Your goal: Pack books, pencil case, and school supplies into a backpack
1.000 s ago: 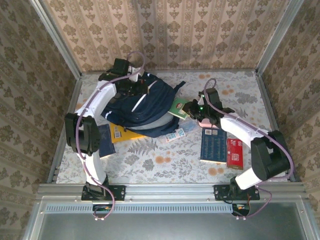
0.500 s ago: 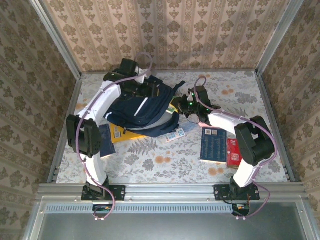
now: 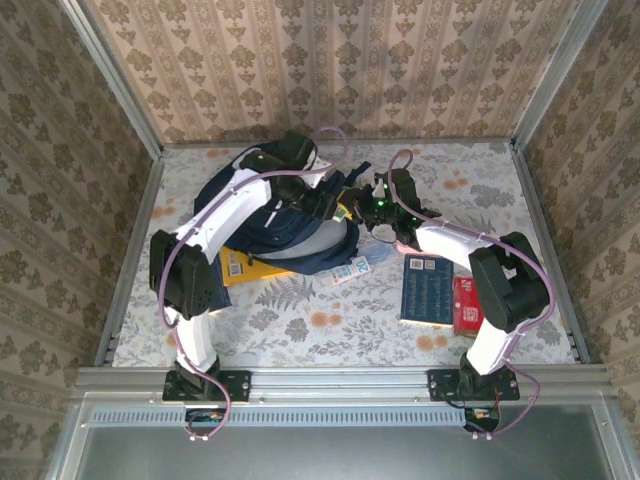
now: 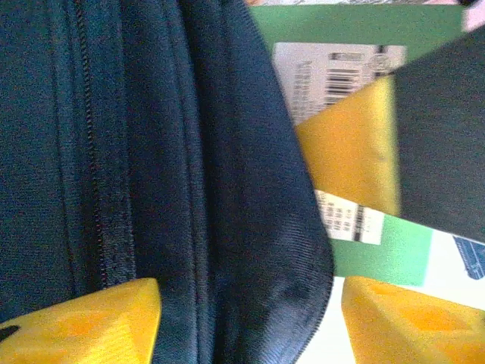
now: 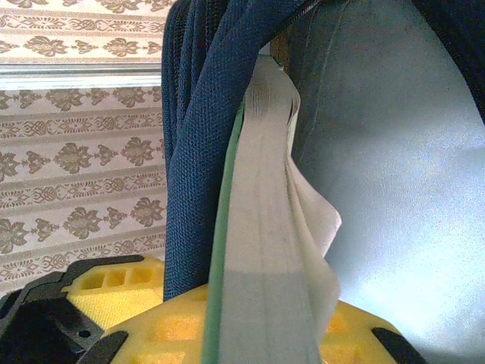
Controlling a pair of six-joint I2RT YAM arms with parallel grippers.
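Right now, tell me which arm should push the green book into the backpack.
Right. Its tool is shut on the green book, which sits at the backpack opening. The left tool is open, straddling the backpack's edge.

Backpack [image 3: 288, 226] centre — open table [image 3: 320, 338] nearside

Overhead, the light is bright and even, falling from above. Soft, short shadows sit under the backpack [image 3: 290, 225] on the counter [image 3: 300, 320], and the walls [image 3: 330, 70] splay toward the edges. The left wrist view is soft, with the yellow fingers [image 4: 83, 318] blurred and white glare at 4 o'clock. In the right wrist view the green book [image 5: 261, 227] has smeared pages, and the pale lining [image 5: 394, 152] is washed out at 3 o'clock.
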